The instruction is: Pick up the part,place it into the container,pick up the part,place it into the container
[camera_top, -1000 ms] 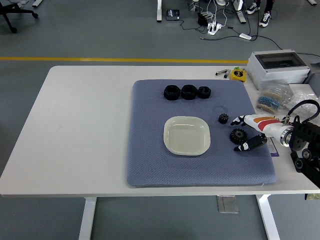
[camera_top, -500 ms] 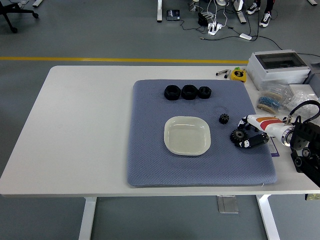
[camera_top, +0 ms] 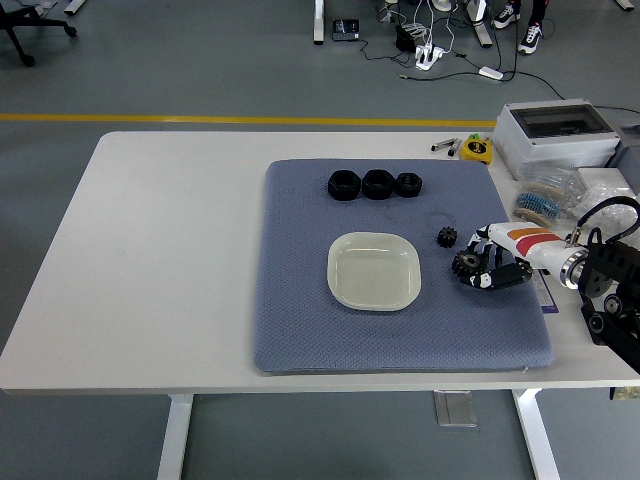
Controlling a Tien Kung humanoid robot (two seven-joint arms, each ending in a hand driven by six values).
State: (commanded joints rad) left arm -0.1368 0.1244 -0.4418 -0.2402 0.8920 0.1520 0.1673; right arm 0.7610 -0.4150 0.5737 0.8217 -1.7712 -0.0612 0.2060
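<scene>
Right hand clamped on a gear

Fingers curl around the large black gear, tilted on edge just right of the white container on the blue mat; its axis direction is unclear. A smaller gear lies nearby, flat.

The white surface stands on white legs over a smooth grey floor, crossed on the far side by a yellow line running left to right. Far off, a black chair base shows at the left corner. Cables and a white power strip lie tangled near more furniture legs.
</scene>
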